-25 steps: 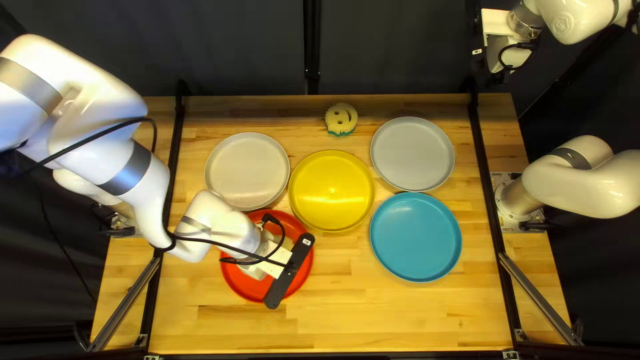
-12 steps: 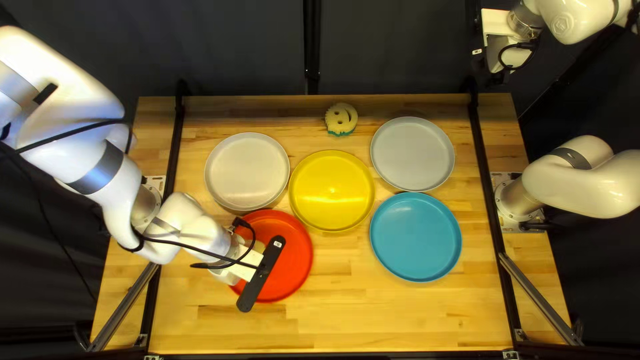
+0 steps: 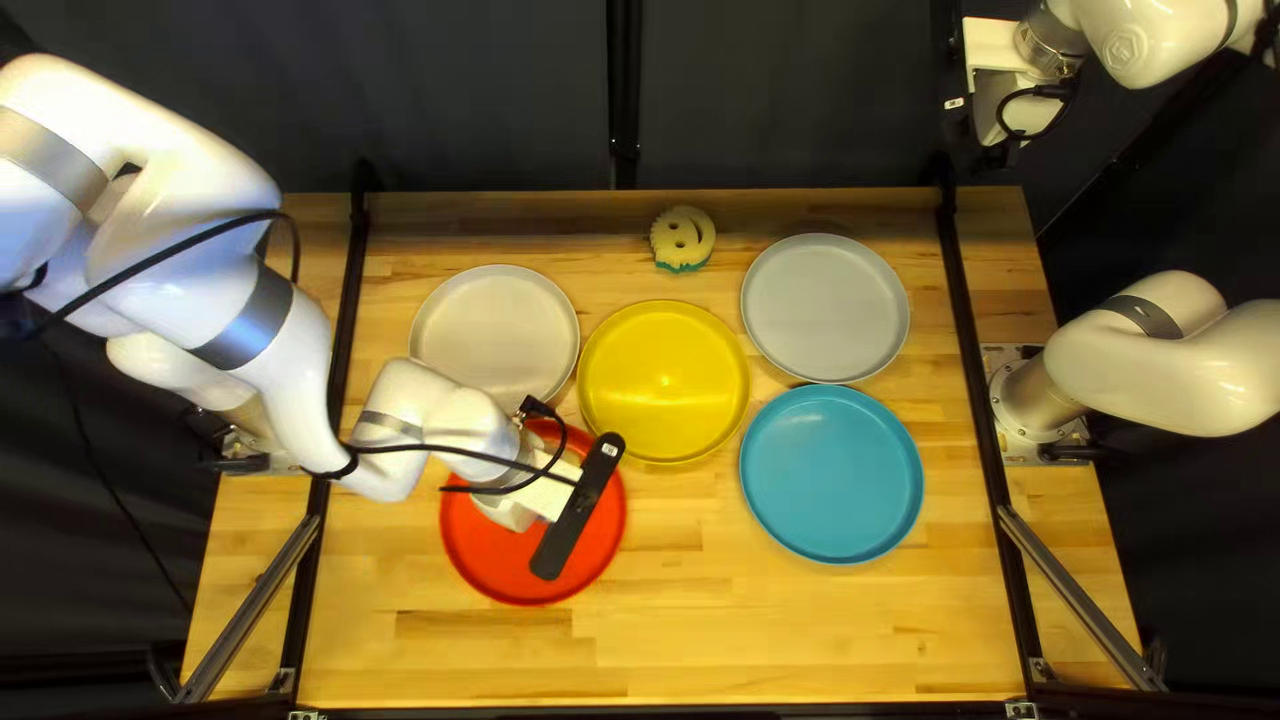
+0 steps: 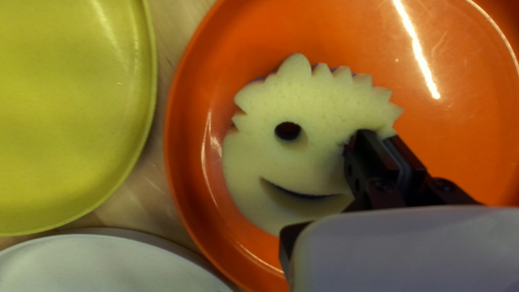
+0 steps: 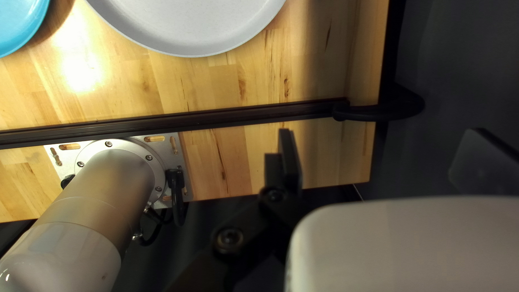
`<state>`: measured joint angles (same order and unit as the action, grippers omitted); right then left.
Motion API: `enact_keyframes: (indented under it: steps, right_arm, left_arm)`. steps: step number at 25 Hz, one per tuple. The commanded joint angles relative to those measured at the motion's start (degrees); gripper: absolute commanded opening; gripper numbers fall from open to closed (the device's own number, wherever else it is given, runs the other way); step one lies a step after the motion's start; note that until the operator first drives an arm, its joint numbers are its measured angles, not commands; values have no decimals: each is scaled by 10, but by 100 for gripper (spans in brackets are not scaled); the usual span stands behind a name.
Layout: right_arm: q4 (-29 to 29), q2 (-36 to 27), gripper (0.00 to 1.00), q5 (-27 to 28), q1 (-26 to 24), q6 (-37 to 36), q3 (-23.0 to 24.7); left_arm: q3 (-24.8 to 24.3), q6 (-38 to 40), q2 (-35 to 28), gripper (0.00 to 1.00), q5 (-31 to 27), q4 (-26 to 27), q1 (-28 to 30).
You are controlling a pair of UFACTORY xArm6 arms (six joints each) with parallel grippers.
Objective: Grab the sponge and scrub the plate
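In the top left view my left gripper (image 3: 578, 507) is over the red plate (image 3: 496, 567), its fingertips hidden. The left wrist view shows the gripper (image 4: 376, 138) with its fingers close together, pinching the right-hand edge area of a pale smiley sponge (image 4: 319, 108). That sponge lies within the rim of the red plate (image 4: 346, 32), which looks orange there. My right gripper (image 3: 1020, 107) hangs past the table's far right corner; its own wrist view has the gripper (image 5: 381, 143) open, fingers wide apart with nothing between them.
A second smiley sponge (image 3: 683, 238) lies near the table's far edge. Beside the red plate are a yellow plate (image 3: 664, 380) and a beige one (image 3: 494, 334). Farther right lie a grey plate (image 3: 827, 307) and a blue plate (image 3: 831, 474). Dark rails cross both table sides.
My left gripper swung toward the left edge of the red plate, then came back right and slightly toward the far side. The right arm and the other plates stayed still.
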<state>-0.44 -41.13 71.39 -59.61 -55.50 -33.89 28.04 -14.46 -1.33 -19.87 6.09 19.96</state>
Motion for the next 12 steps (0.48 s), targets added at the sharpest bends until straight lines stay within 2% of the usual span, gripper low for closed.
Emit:
enact_keyframes:
  steps: [1,12]
  right_arm:
    - [0,0,100,0,0,0,0]
    - [0,0,100,0,0,0,0]
  left_arm:
    - [-39,9,-25,0,15,17,18]
    - [-109,89,-66,0,53,44,96]
